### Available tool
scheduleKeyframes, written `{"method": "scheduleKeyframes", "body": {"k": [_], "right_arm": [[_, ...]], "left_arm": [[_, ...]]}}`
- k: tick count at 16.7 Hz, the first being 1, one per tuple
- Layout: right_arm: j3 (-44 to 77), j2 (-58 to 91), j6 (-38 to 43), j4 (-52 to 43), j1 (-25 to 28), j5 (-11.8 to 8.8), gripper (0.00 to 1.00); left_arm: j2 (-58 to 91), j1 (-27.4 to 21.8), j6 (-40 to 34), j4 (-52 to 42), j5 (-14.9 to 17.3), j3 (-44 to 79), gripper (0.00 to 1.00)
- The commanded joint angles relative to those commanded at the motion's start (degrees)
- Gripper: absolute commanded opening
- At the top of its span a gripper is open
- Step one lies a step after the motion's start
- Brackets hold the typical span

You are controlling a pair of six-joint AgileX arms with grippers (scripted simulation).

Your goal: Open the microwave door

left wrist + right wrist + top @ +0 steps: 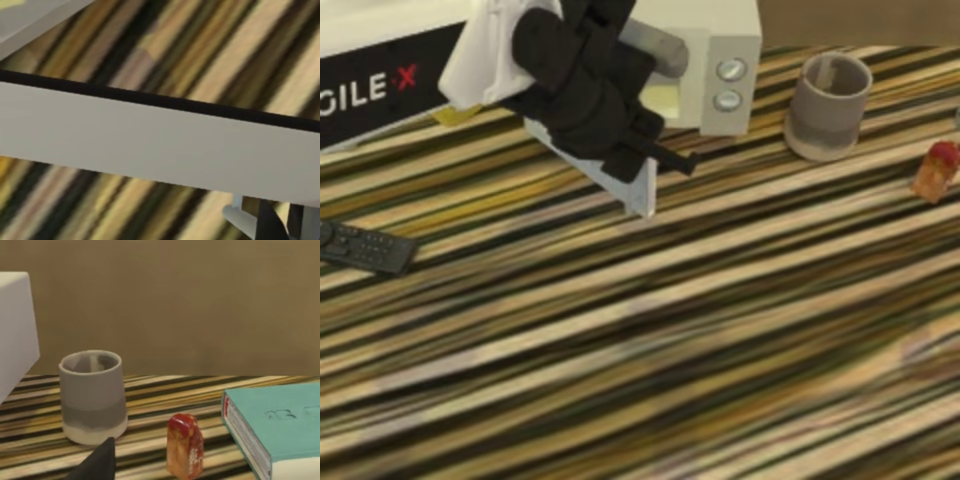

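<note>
Grey mug [828, 105] right of the left gripper, red-orange stamp [937, 170] farther right, teal book [280, 427] beside it, remote [362, 246] far left.

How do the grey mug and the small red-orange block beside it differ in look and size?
The grey mug is a hollow, open-topped cylinder, banded grey above a pale base; the red-orange block is solid, mottled, with a red top. The mug is clearly wider and taller than the block. Both stand upright on the striped table.

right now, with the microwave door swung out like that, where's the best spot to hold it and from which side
Grip the microwave door at its free edge, the end farthest from the microwave, where the left gripper already is. The door stands open, angled out over the table, hinged at the microwave's left. Come from above, a finger on each flat face of the thin panel.
</note>
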Motion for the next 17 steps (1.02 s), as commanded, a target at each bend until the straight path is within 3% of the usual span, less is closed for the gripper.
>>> {"method": "scheduleKeyframes", "body": {"k": [6,13,17], "right_arm": [[0.0,0.0,0.0,0.0,0.0,0.0,1.0],[0.0,0.0,0.0,0.0,0.0,0.0,1.0],[0.0,0.0,0.0,0.0,0.0,0.0,1.0]], "left_arm": [[0.06,-0.24,-0.03,0.02,0.48,-0.25,0.0],[-3.51,2.76,8.18,0.43,4.73,-4.51,0.0],[-3.68,2.92,8.64,0.43,4.98,-4.77,0.0]]}}
